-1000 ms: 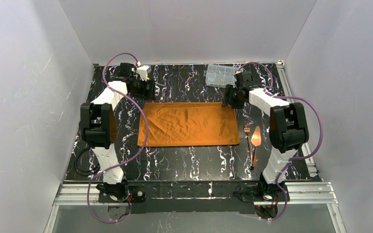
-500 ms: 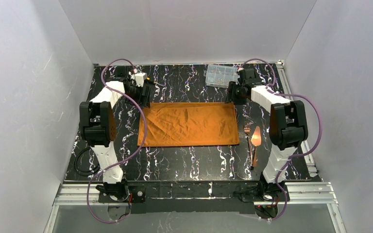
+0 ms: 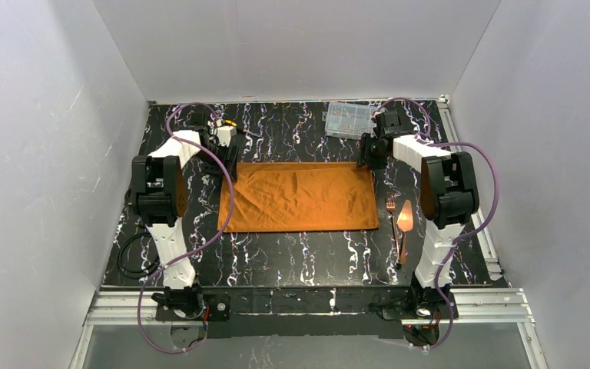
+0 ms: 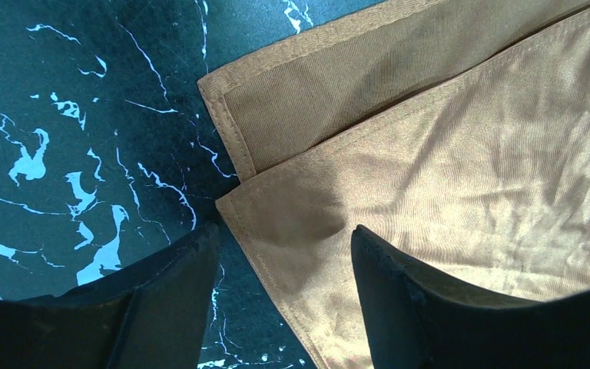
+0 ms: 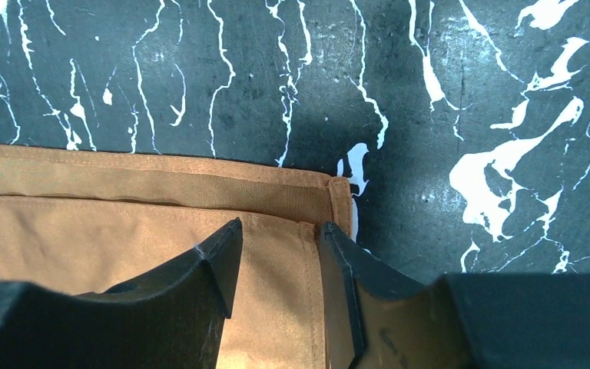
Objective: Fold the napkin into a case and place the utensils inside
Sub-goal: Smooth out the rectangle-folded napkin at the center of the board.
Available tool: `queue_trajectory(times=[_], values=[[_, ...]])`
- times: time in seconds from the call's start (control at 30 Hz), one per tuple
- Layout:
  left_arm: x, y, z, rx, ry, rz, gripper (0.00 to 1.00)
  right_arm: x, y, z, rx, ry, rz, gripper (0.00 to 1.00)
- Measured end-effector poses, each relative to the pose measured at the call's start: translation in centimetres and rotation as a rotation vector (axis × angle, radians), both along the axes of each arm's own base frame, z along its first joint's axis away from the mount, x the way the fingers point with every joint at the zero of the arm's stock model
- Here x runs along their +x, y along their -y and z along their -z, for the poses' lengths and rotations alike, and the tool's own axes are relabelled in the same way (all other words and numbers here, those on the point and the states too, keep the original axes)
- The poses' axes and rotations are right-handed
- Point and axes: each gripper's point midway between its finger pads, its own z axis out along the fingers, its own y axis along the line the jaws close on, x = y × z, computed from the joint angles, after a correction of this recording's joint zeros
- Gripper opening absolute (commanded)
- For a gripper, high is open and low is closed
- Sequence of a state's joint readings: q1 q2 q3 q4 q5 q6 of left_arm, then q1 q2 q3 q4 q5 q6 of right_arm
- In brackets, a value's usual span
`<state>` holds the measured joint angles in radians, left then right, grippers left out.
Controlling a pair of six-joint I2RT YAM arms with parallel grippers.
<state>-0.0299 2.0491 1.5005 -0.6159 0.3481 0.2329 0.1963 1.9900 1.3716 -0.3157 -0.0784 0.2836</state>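
W/ left hand (image 4: 283, 234) & right hand (image 5: 281, 227) both unclenched over napkin (image 3: 299, 196) far corners, grasping nothing, prob risk: one pinches only top layer, fold skews.

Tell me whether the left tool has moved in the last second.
Yes. In the top view the left tool has shifted toward the arm bases, reaching the far-left corner of the napkin, which lies unmoved.

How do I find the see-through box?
On the black marbled table, find the big orange napkin in the middle. Just beyond its far right corner, near the back wall, sits the clear plastic box. It is the only see-through thing there, split into little compartments.
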Motion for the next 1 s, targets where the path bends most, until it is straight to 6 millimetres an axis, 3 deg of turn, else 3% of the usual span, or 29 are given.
queue_trajectory(times=[0.2,0.53,1.0], values=[[-0.36,0.04,0.24,0.006,-0.011,0.023,0.53,0.04,0.08,0.44,-0.001,-0.008,0.003,0.47],[-0.58,0.38,0.27,0.01,-0.012,0.049,0.29,0.13,0.2,0.45,0.002,-0.008,0.01,0.39],[-0.84,0.73,0.28,0.009,-0.017,0.067,0.28,0.06,-0.17,0.56,0.029,-0.006,0.019,0.31]])
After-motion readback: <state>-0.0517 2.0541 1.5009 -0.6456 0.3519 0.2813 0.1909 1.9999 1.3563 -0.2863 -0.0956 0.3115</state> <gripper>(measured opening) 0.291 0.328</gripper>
